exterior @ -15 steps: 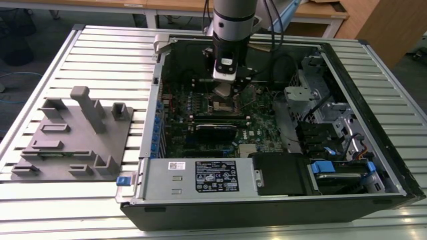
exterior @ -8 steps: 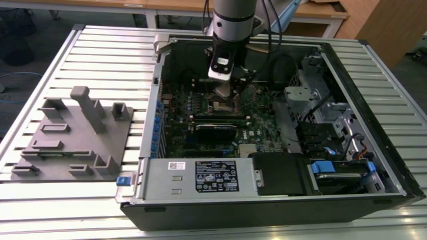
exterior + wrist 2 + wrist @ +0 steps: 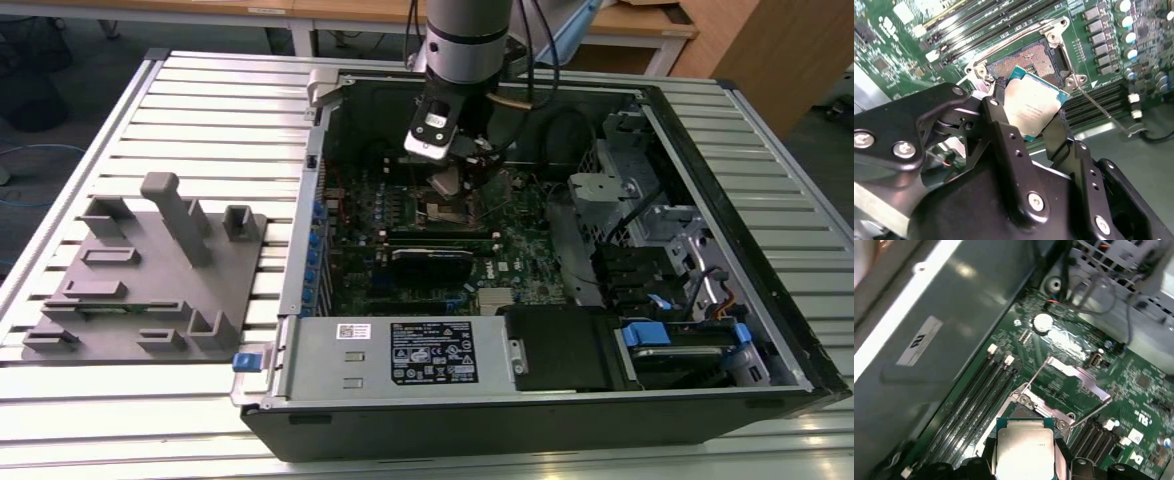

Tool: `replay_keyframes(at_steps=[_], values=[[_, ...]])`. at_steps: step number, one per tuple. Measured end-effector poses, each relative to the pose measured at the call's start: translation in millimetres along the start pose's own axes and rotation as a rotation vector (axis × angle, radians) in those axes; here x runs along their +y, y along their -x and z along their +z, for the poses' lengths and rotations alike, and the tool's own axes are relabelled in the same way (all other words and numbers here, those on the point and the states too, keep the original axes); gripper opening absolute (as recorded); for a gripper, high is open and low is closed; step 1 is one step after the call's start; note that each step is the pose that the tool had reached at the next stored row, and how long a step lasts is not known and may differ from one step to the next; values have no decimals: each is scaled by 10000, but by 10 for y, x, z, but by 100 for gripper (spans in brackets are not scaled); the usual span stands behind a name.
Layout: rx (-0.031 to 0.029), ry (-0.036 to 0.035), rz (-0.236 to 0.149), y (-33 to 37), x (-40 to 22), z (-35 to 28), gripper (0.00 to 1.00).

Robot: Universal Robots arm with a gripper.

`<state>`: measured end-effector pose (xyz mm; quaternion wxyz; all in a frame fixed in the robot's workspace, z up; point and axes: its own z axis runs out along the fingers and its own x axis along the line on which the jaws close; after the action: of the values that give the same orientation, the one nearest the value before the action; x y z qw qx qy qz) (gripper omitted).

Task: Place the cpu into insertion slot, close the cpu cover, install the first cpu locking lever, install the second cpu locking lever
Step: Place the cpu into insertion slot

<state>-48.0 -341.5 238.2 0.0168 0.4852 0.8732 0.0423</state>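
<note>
Above the golden-brown insertion slot (image 3: 1026, 60), the gripper (image 3: 1030, 114) pinches the flat silvery cpu (image 3: 1033, 100)

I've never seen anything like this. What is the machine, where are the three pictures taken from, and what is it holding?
It is one robot arm reaching down into an open computer case lying on a slatted metal table. The exterior view comes from a camera off the arm, overlooking everything; on the exterior view's left sits a grey block of holders. The two wrist views come from cameras riding on the arm, looking along its pincer. The pincer's two black fingers are closed on a small square chip with a dull silver top. Beyond it, on the green circuit board, is the open square socket with a golden-brown field. The chip hangs over the socket, not yet seated.
</note>
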Motion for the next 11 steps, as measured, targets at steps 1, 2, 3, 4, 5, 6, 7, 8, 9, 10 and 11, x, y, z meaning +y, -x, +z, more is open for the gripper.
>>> replay_keyframes(at_steps=[1, 2, 3, 4, 5, 6, 7, 8, 9, 10, 11], values=[[-16, 2, 175, 0, 0, 1, 54], [-32, 4, 354, 0, 0, 3, 54], [-48, 6, 534, 0, 0, 4, 54], [-64, 9, 712, 0, 0, 6, 54], [-82, 11, 907, 0, -1, 7, 54], [-98, 13, 1087, 0, -1, 8, 54], [-114, 15, 1265, 0, -1, 10, 54], [-130, 17, 1446, 0, -1, 11, 54], [-147, 19, 1624, 0, -1, 13, 54], [-163, 21, 1803, 0, -1, 14, 54], [-180, 23, 1993, 0, -1, 15, 54]])
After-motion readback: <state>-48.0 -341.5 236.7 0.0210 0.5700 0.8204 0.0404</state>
